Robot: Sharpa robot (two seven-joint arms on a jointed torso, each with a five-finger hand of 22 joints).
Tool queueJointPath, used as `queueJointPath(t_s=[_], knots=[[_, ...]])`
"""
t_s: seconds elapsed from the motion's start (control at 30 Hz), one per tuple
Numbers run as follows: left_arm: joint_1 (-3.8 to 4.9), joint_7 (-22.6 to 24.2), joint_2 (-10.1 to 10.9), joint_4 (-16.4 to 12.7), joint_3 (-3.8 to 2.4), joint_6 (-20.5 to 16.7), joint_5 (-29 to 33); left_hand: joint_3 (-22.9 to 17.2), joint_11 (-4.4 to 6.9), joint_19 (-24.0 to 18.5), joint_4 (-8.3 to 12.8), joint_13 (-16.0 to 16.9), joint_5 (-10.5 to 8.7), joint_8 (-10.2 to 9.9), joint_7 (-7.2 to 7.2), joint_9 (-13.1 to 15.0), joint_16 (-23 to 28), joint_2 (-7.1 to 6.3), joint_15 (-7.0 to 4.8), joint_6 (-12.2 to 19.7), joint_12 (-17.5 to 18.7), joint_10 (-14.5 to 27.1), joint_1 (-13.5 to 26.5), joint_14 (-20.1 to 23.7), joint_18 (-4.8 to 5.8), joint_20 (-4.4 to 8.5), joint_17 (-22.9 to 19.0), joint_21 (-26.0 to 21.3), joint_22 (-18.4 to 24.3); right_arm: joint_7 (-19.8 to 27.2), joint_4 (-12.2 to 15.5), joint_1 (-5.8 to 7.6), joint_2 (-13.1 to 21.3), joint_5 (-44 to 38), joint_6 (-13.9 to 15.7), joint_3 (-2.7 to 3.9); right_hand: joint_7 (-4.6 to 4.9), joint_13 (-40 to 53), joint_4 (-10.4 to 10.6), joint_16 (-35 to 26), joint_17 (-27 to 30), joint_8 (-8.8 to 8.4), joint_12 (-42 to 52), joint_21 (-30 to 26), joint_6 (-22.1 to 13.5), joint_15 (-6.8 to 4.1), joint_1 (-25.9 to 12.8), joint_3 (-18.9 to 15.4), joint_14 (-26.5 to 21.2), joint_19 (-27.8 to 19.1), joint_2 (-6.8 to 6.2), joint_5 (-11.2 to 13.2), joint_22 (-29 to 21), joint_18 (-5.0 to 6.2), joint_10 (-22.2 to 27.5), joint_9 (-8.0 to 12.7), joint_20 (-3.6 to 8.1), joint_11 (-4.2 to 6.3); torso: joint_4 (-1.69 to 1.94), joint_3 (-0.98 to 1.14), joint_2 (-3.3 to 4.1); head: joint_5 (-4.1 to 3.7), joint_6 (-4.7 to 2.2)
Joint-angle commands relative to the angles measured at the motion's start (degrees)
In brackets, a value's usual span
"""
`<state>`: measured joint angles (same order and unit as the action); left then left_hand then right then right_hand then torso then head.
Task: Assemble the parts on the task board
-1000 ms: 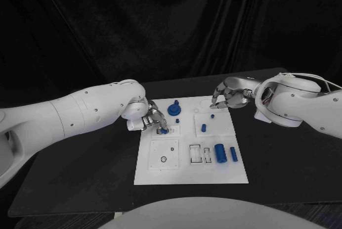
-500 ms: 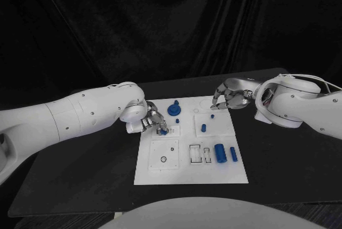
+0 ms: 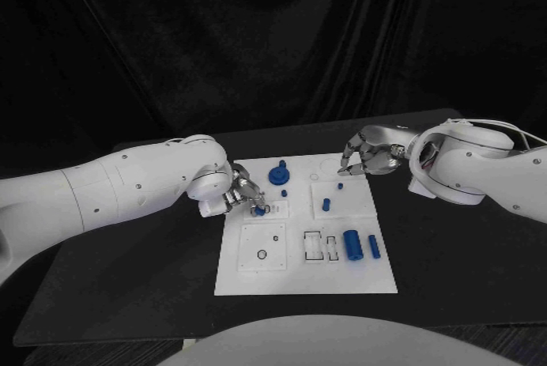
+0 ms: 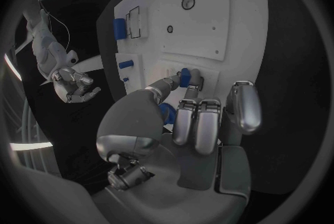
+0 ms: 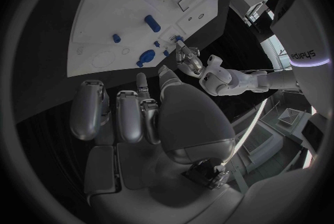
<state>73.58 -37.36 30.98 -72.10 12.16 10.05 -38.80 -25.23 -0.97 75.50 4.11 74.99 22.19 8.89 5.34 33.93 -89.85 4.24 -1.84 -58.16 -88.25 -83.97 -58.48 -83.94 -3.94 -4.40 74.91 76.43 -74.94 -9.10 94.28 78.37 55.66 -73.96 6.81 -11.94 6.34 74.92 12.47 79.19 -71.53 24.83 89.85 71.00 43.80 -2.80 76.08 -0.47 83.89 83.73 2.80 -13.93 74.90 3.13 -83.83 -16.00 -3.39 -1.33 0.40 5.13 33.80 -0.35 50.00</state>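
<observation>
A: State the left robot hand [image 3: 243, 194] condition.
B: It is at the left edge of the task board [image 3: 299, 263], grasping a small blue part [image 4: 184, 77] between thumb and a fingertip, above the board surface.

A: And the right robot hand [image 3: 367, 158]?
B: Fingers curled inward, clenched on nothing, above the board's far right corner.

A: Location of the remaining parts?
B: On the board, which lies mid-desk [image 3: 456, 255]: a large blue cylinder [image 3: 352, 243] with a slim blue bar [image 3: 374, 246] just beside it, and a round blue knob [image 3: 278, 175] near the far edge.

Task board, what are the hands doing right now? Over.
Left hand pinches a small blue part at the task board. Right hand hovers at the far edge, fingers curled, holding nothing. Nothing in the way.
</observation>
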Motion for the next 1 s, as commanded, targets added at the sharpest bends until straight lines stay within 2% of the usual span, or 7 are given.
queueJointPath(t_s=[0.03, 0.23, 0.47, 0.83, 1.0], knots=[[-0.11, 1.0, 0.3, -0.8, -0.03, -2.9, -0.5, 0.2, 0.75, 0.7, -0.3, 13.1, -0.2, 1.1, -0.97, 0.8, -0.2, -0.16, -0.54, -0.8, -0.2, -4.4, 0.3, -6.1, -0.42, 0.16, 15.1, 0.4, -3.0, -1.1, 0.0, -0.14, 0.1, -0.1, -0.3, 0.05, 0.14, 14.4, -0.4, -0.3, 0.0, 0.27, -0.2, -0.3, -0.2, 0.35, 0.4, -0.1, 2.5, -0.3, 0.02, -0.2, 9.1, 1.05, -5.7, 0.0, -0.28, -0.43, -0.01, 0.02, 0.08, -0.05, 0.0], [-0.09, 0.8, 0.6, -1.1, -0.03, -3.6, -0.5, 0.6, 1.12, 1.1, -0.6, 13.0, -0.39, 2.5, -1.34, 2.6, -0.2, -0.41, -0.91, -0.7, -0.1, -4.4, 0.2, -6.1, -0.37, 0.53, 15.1, 0.4, -3.1, -1.1, -0.1, -0.18, 0.2, -0.1, -0.2, 0.05, 0.14, 14.4, -0.4, -0.3, 0.0, 0.27, -0.2, -0.3, -0.2, 0.35, 0.4, -0.1, 2.5, -0.3, 0.02, -0.2, 9.1, 1.05, -5.7, 0.0, -0.28, -0.43, 0.01, 0.04, -0.01, -0.21, 0.0], [-0.09, 1.0, 0.4, -0.9, -0.03, -3.7, -0.5, 1.0, 1.24, 1.3, -1.0, 13.0, -1.15, 3.2, -1.46, 3.8, -0.2, -0.52, -1.07, -0.2, -0.1, -4.4, 0.2, -6.1, -0.34, 0.71, 15.1, 0.4, -3.3, -1.0, -0.1, -0.24, 0.2, -0.1, -0.1, 0.05, 0.15, 14.4, -0.6, -0.4, 0.1, 0.21, -0.2, -0.4, -0.3, 0.35, 0.6, 0.0, 2.4, -0.3, -0.02, -0.3, 9.1, 1.06, -5.7, 0.0, -0.28, -0.42, -0.02, 0.04, -0.1, -0.27, 0.0], [-0.09, 1.6, 0.0, -0.3, -0.03, -3.6, -0.5, 1.2, 1.34, 1.4, -1.4, 12.9, -1.89, 3.8, -1.57, 4.7, -0.2, -0.59, -1.16, 0.1, 0.0, -4.3, 0.2, -6.1, -0.35, 0.82, 15.1, 0.2, -3.3, -1.0, -0.2, -0.43, 0.2, -0.1, -0.1, 0.05, 0.15, 14.4, -0.6, -0.4, 0.1, 0.21, -0.2, -0.4, -0.3, 0.35, 0.6, 0.0, 2.4, -0.3, -0.02, -0.3, 9.1, 1.06, -5.7, 0.0, -0.28, -0.42, -0.08, 0.0, 0.14, -0.18, 0.0], [-0.1, 2.3, -0.2, -0.2, -0.03, -3.9, -0.5, 1.4, 1.27, 1.2, -1.5, 12.6, -3.54, 4.4, -1.48, 6.1, -0.2, -0.65, -1.15, 1.5, 0.3, -4.1, -0.4, -6.1, -0.4, 0.87, 15.1, -0.2, -3.1, -0.9, -0.2, -0.58, 0.3, -0.1, -0.1, 0.05, 0.15, 14.4, -0.6, -0.4, 0.1, 0.21, -0.2, -0.4, -0.3, 0.35, 0.6, 0.0, 2.4, -0.3, -0.02, -0.3, 9.1, 1.06, -5.7, 0.0, -0.28, -0.42, -0.08, -0.02, 0.15, -0.15, 0.0]])
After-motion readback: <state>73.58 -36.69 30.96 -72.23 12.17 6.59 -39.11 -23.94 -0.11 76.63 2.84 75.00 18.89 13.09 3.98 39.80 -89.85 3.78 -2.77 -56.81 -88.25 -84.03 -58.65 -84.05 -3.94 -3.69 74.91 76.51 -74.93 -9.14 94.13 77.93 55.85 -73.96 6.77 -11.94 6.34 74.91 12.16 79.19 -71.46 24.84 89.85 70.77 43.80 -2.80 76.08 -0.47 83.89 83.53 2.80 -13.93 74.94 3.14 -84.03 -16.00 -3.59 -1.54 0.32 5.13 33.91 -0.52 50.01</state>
